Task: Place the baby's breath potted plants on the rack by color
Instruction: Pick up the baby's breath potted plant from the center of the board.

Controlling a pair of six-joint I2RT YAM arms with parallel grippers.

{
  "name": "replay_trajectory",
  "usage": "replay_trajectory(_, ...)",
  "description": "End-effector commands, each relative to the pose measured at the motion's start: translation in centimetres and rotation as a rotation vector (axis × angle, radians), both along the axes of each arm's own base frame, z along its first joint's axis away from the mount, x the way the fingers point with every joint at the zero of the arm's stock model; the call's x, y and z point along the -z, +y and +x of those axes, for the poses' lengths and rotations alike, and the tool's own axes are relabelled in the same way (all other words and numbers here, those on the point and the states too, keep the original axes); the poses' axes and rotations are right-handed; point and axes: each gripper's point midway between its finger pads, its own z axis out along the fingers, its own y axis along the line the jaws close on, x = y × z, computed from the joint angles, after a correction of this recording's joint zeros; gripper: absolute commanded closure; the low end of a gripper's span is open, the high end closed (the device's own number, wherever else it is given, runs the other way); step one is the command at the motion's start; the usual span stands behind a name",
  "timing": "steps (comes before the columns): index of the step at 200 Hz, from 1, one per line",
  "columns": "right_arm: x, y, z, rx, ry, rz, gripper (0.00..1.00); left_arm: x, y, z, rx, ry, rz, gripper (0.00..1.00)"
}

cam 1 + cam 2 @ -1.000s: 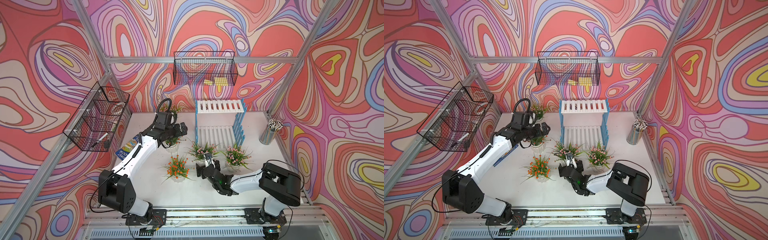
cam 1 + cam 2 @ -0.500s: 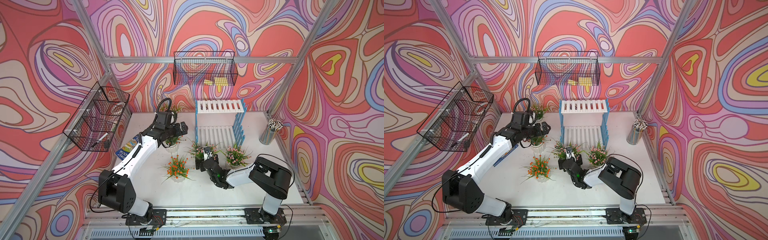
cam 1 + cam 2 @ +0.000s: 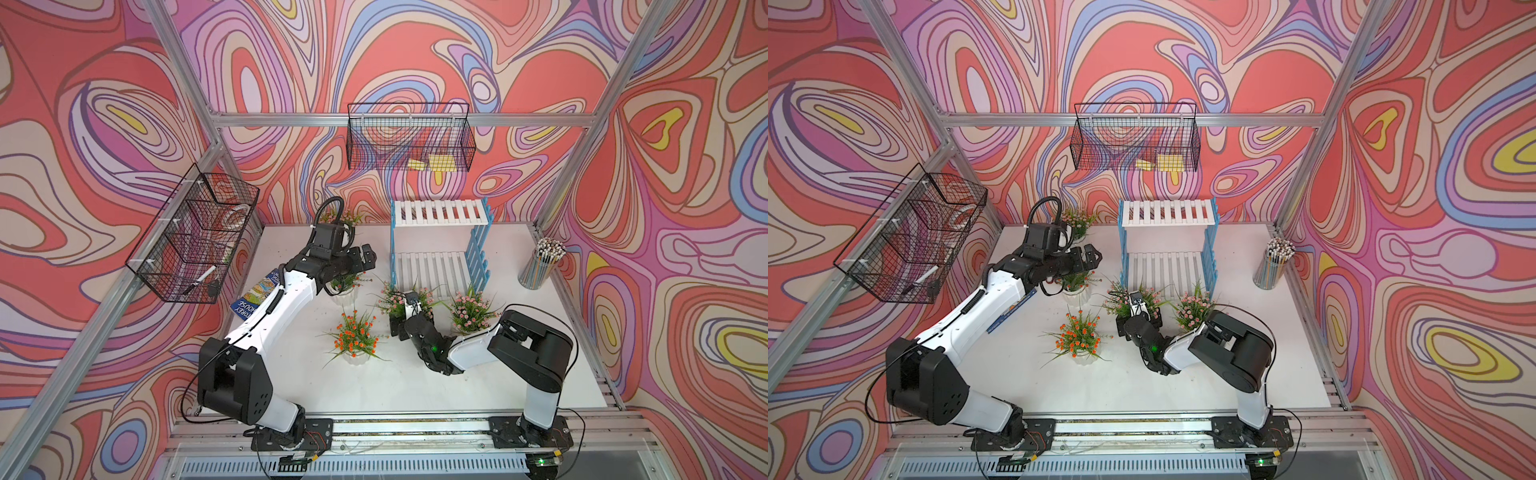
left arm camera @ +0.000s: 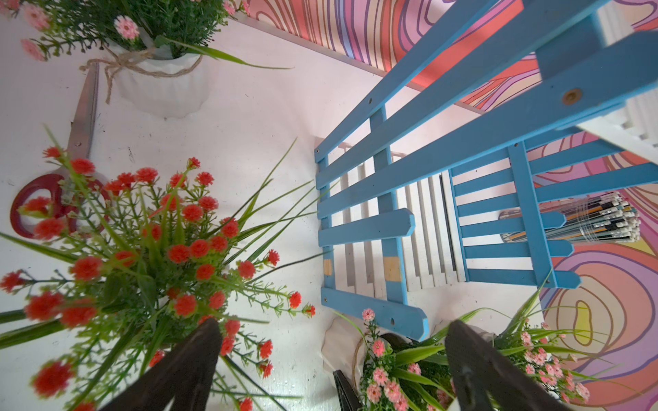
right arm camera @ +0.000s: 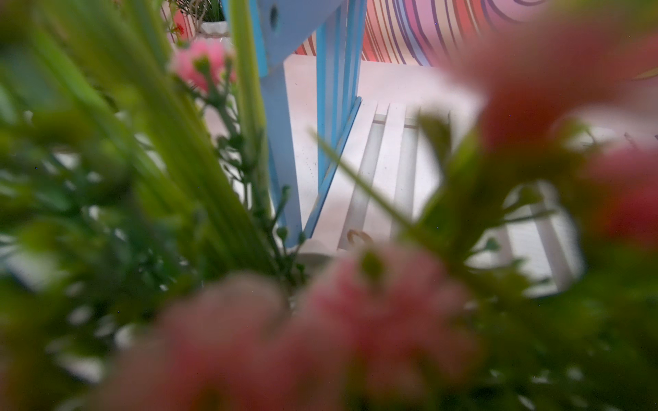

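The white-shelved, blue-sided rack point(image 3: 440, 212) is stood by the back wall. Set upright just before it are the left pink plant point(image 3: 392, 297) and right pink plant point(image 3: 469, 309). The rear pink plant point(image 3: 345, 217), far orange plant point(image 3: 345, 286) and near orange plant point(image 3: 353, 334) are ranged to its left.

Top views look down; both wrist cameras closely face the rack point(image 4: 366, 227).

In the right wrist view the pink plant point(image 5: 374, 320) stands so close that its flowers and leaves are only blur. In both top views its foliage is close to the jaws of the right gripper point(image 3: 405, 319). The left arm point(image 3: 286, 291) covers much of an orange plant point(image 3: 345, 297) and a book point(image 3: 252, 300).
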Motion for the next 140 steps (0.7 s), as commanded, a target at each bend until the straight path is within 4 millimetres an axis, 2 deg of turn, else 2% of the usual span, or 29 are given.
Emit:
replay_trajectory(1,-1.1,-1.1,-0.1,0.025,-0.018,0.004,0.25,-0.3,0.2,0.5,-0.007,-0.021,-0.005,0.0)
replay_trajectory(16,-1.8,-1.4,-0.3,0.027,-0.028,0.001,0.3,-0.2,0.2,0.6,-0.008,-0.022,-0.006,0.0)
replay_trajectory(31,-1.7,-1.8,-0.5,0.033,-0.025,-0.009,0.29,-0.2,0.1,0.6,-0.006,-0.022,-0.011,0.0)
replay_trajectory(35,-2.7,-1.9,-0.5,0.034,-0.038,0.01,0.3,-0.2,0.1,0.6,-0.005,-0.021,-0.011,0.0)
replay_trajectory(69,-4.7,-2.6,-1.1,0.038,-0.032,0.028,0.29,0.0,0.1,0.6,-0.003,-0.022,-0.005,0.0)
replay_trajectory(105,-7.7,-3.0,-1.1,0.05,-0.042,0.042,0.3,0.1,0.1,0.5,-0.001,-0.025,-0.011,0.0)
replay_trajectory(140,-10.5,-3.3,0.3,0.094,-0.1,0.044,0.29,0.3,0.1,0.5,-0.003,-0.027,-0.01,0.0)
